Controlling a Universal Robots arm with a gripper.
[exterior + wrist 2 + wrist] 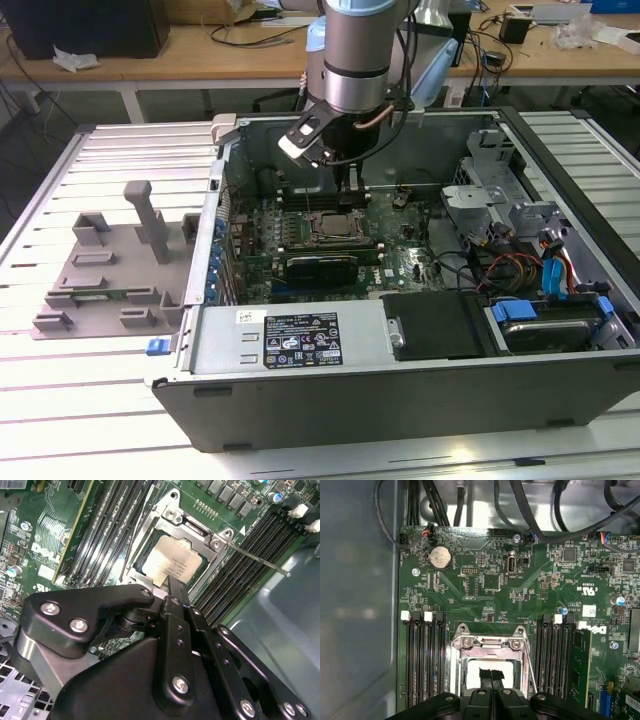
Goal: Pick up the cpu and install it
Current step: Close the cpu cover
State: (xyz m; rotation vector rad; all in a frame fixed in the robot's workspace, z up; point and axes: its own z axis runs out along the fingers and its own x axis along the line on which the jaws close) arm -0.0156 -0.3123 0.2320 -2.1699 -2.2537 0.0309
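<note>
The cpu [172, 562], a small silver-grey square, lies flat inside the metal-rimmed socket frame [172, 515] on the green motherboard. My gripper [173, 584] hangs straight over it, with the two dark fingers pressed together and nothing between them. Their tips sit at the cpu's near edge; I cannot tell whether they touch it. In the first wrist view the gripper [491, 676] covers the middle of the pale cpu [472, 675]. In the exterior view the gripper [347, 186] reaches down into the open computer case just above the socket frame [335, 226].
The thin socket lever [255, 560] stands out to one side, unlatched. Memory slots [422, 660] flank the socket on both sides. Case walls [330, 345], cables [500, 270] and a drive cage surround the board. A grey plastic tray [110, 270] with upright posts lies on the exterior view's left.
</note>
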